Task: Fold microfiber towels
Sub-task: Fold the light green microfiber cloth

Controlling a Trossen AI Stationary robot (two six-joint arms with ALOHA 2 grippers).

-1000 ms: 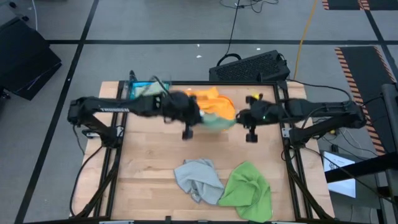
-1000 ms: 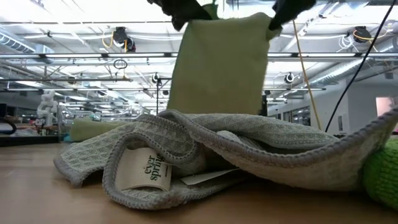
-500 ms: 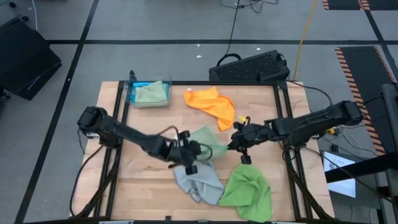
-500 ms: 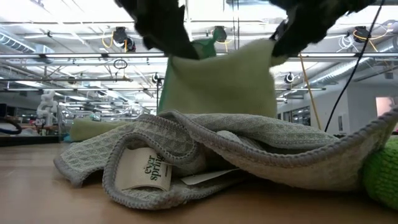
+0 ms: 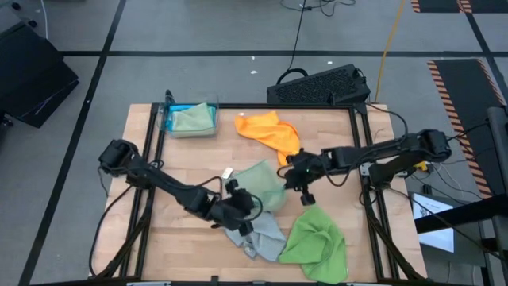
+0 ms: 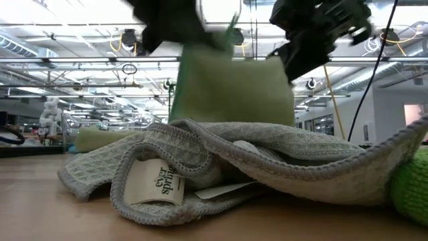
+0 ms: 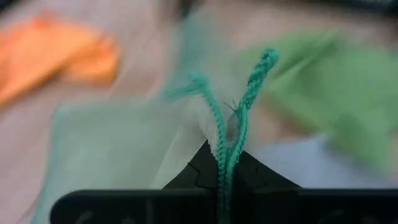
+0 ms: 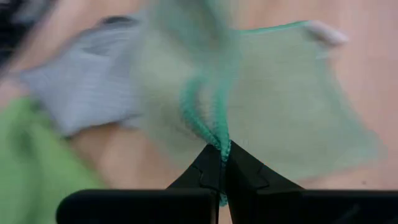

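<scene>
Grey towel (image 5: 258, 230) under sage towel (image 5: 262, 181); bright green towel (image 5: 316, 241) beside.

My rig, as I see it: two slim black jointed arms. Left arm (image 5: 163, 184): matte black links, rounded shoulder housing, black cable trailing off its base. Right arm (image 5: 381, 152): same build, small green indicator light near the wrist. Both wrist views: black angular fingers (image 7: 214, 171) on a flat black crossbar.
</scene>
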